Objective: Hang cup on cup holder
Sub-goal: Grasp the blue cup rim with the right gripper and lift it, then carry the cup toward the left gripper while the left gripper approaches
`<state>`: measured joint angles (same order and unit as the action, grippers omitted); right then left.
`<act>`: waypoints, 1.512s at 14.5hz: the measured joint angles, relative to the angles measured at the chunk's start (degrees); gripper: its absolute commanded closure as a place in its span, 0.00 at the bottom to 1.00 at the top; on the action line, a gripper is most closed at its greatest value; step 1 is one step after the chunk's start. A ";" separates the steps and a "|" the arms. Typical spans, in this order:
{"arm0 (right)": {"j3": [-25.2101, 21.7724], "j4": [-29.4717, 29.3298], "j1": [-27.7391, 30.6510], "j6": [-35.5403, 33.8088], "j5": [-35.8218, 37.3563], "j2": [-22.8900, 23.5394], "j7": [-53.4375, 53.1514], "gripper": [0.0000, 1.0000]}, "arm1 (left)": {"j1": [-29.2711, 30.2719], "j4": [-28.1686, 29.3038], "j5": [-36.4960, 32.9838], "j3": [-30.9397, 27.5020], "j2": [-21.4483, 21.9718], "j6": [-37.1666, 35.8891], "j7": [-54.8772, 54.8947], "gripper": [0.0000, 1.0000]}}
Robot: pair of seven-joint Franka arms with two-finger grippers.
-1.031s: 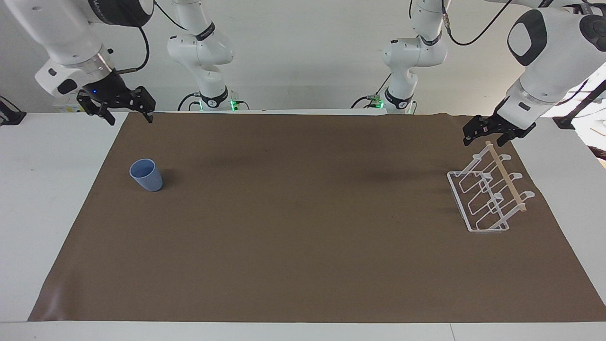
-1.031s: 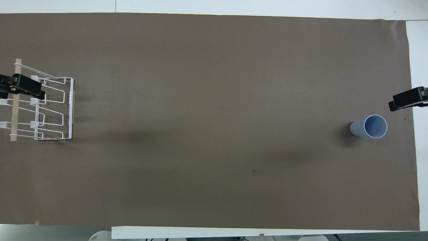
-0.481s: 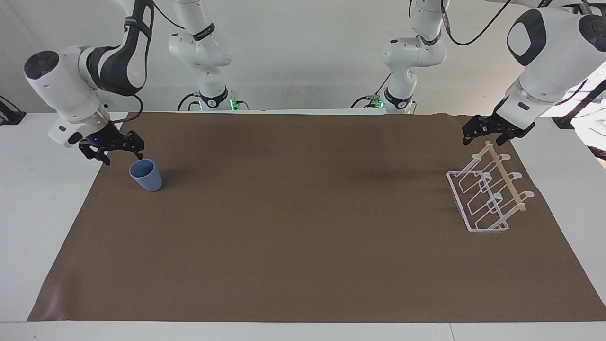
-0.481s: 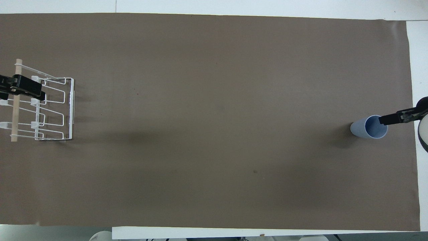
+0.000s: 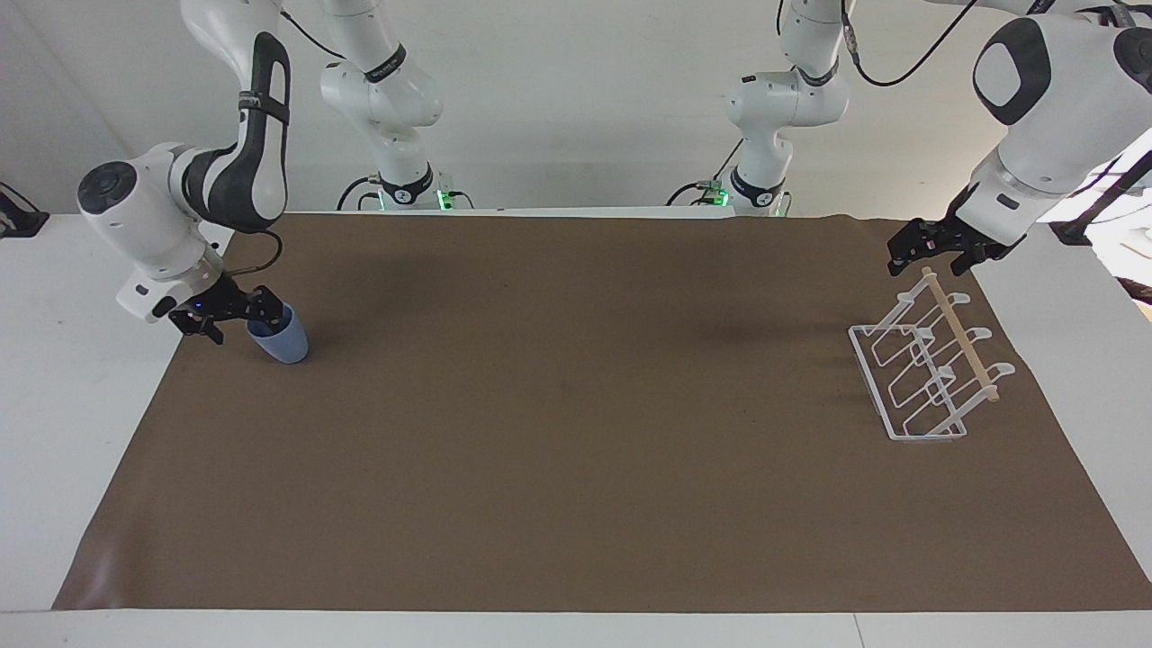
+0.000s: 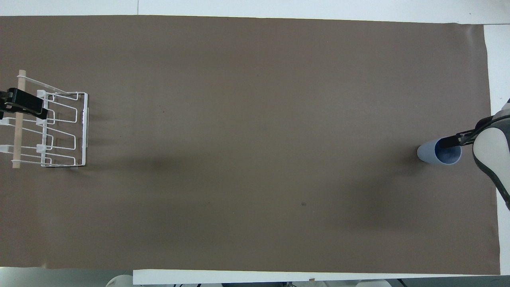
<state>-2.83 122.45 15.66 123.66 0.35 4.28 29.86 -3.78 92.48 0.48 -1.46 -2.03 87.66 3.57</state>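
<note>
Though not yet lifting anything, sets the right end effector [image 5: 243, 322], spread, at the rim of the cup [image 5: 286, 345], upright on the surface [image 5: 576, 450] toward the right arm's end and well apart from the cup holder [image 5: 911, 389]. Puts one finger seemingly inside the mouth, likely so as to pinch the wall. Holds the left end effector [image 5: 927, 256], spread too, waiting over the holder's end nearer the robots, probably for steadying it.

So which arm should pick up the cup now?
Right. The right gripper is already down at the rim of the cup, one finger seemingly inside it. The left gripper waits over the cup holder, at the table's other end.
</note>
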 measured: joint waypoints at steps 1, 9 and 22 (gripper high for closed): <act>0.00 0.09 0.09 0.28 0.00 0.42 0.00 0.27 | 0.00 0.00 0.00 0.00 0.00 -0.01 0.00 0.00; 0.02 0.68 0.62 0.03 0.00 0.92 2.03 1.00 | 0.01 0.00 -0.69 0.00 0.00 -0.09 -0.01 0.00; 4.02 -18.01 -1.73 -26.75 -17.24 -0.71 2.57 1.00 | -4.60 5.69 0.79 1.21 1.86 4.97 -40.19 0.00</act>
<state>1.19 104.44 13.93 96.92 -16.90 3.57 32.43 -8.38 98.17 1.26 -0.24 -0.17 92.63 -36.62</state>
